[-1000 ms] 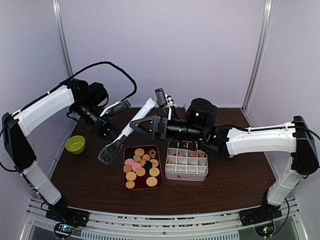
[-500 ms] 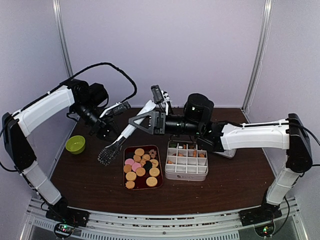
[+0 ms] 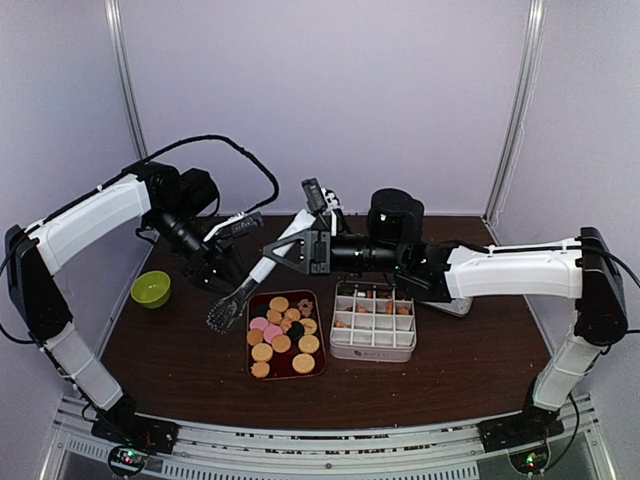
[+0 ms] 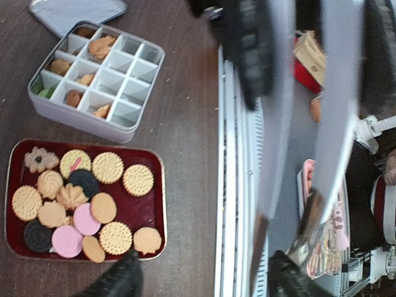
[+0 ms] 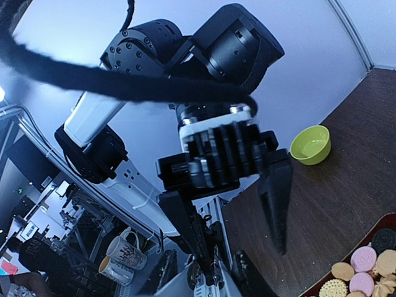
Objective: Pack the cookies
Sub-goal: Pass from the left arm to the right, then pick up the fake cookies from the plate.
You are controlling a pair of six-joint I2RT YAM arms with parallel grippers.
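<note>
Left pincer (image 3: pixel 218 268): jaws wide, fingers standing apart on either side of the tongs (image 3: pixel 245 288), not gripping them. Right pincer (image 3: pixel 272 250): jaws narrow, clamped on the tongs' shaft, which slants in the air with its head low. The cookies (image 4: pixel 93 204) lie mostly on the dark red tray (image 4: pixel 145 207), at 6 o'clock from my right pincer. A few sit in the far cells of the divided box (image 3: pixel 372 350), at 3 o'clock from the tray. A green bowl (image 3: pixel 151 289) stands on the worktop (image 3: pixel 450 370) at 9 o'clock.
</note>
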